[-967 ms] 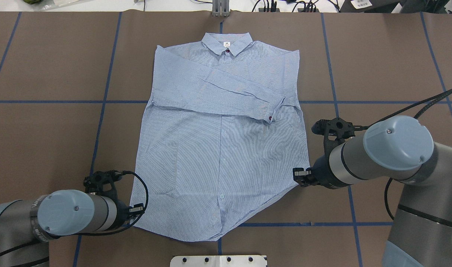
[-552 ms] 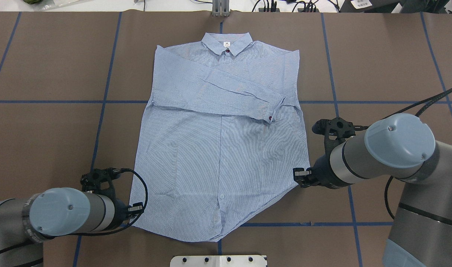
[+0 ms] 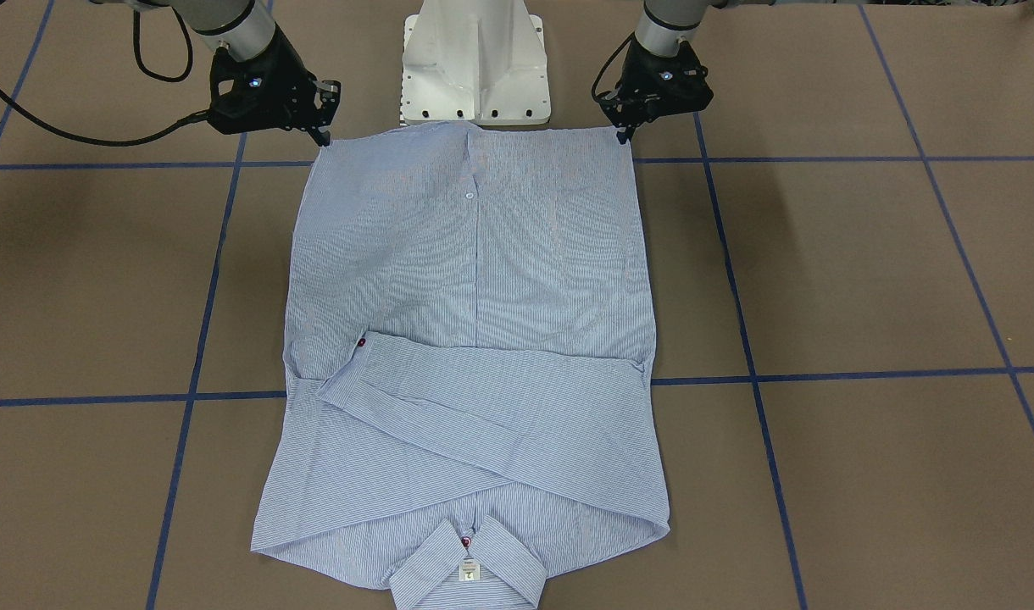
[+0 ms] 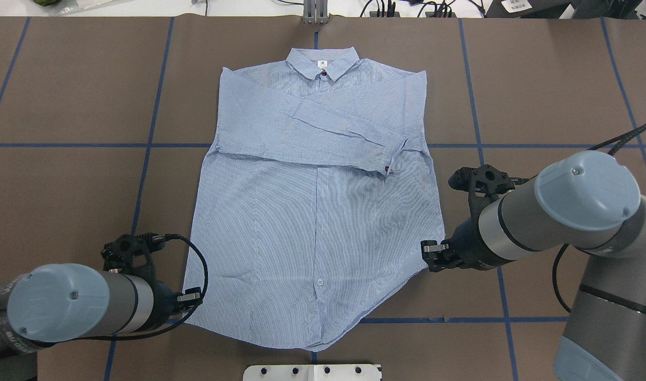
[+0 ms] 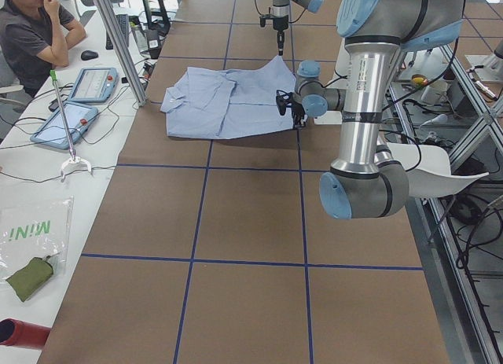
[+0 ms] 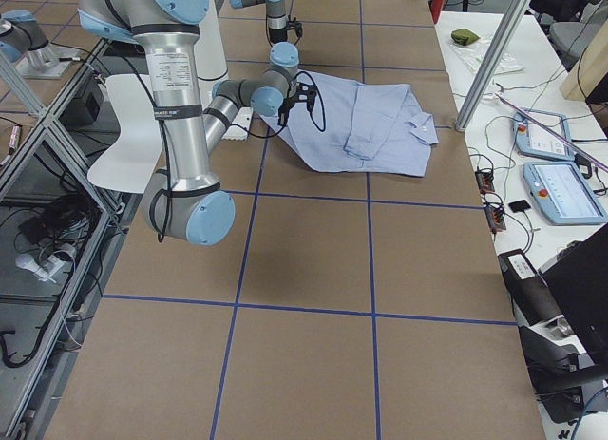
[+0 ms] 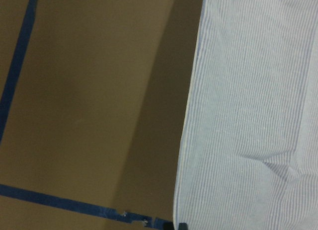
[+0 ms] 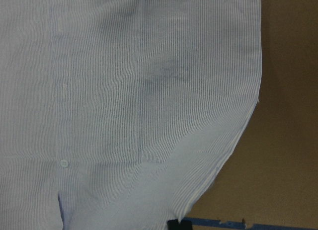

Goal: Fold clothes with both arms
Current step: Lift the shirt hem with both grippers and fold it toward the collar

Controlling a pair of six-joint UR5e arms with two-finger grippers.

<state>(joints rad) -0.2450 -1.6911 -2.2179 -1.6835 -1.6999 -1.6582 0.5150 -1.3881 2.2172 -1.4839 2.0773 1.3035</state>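
The light blue striped shirt [image 4: 312,211] lies front up on the brown table, collar at the far side, both sleeves folded across the chest. My left gripper [image 4: 191,300] is shut on the hem's left corner. My right gripper [image 4: 426,256] is shut on the hem's right corner. In the front-facing view the hem of the shirt [image 3: 475,280] runs taut and straight between the left gripper [image 3: 625,135] and the right gripper [image 3: 324,135]. Both wrist views show striped cloth [image 7: 248,115] [image 8: 124,91] running down to a dark fingertip at the bottom edge.
The white pedestal base [image 3: 475,59] stands just behind the hem. Blue tape lines [image 4: 143,174] grid the table. A metal post [image 4: 315,13] stands at the far edge behind the collar. A seated person [image 5: 31,34] and tablets [image 5: 94,85] are at the operators' bench.
My left arm has risen and the hem's left corner went with it. My right arm has risen slightly. The hem now sits tauter.
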